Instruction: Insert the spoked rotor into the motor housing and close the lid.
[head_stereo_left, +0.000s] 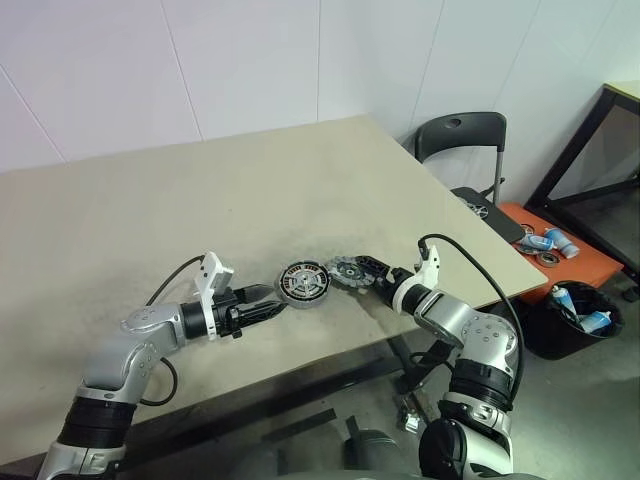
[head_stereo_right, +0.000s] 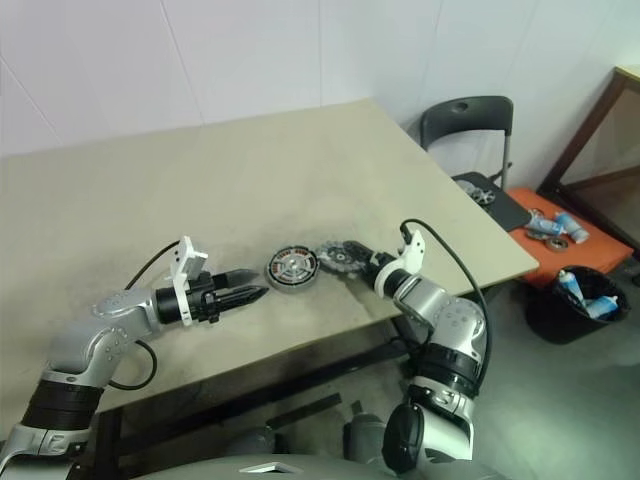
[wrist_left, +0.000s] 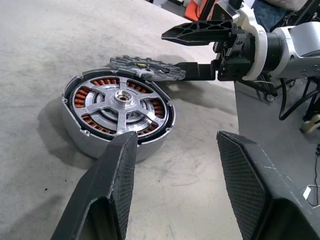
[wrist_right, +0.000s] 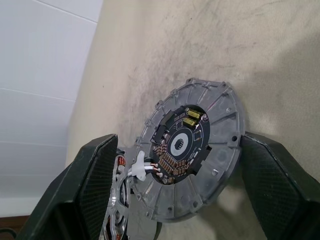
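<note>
Closing right gripper (head_stereo_left: 372, 276) on lid beside motor housing (head_stereo_left: 302, 283); left gripper (head_stereo_left: 268, 311) empty, fingers apart.

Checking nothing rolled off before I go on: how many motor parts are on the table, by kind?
Motor housing, with the spoked rotor already seated inside: 1
Spoked rotor: 1
Lid, between the fingers of the right gripper: 1
Total: 3
</note>
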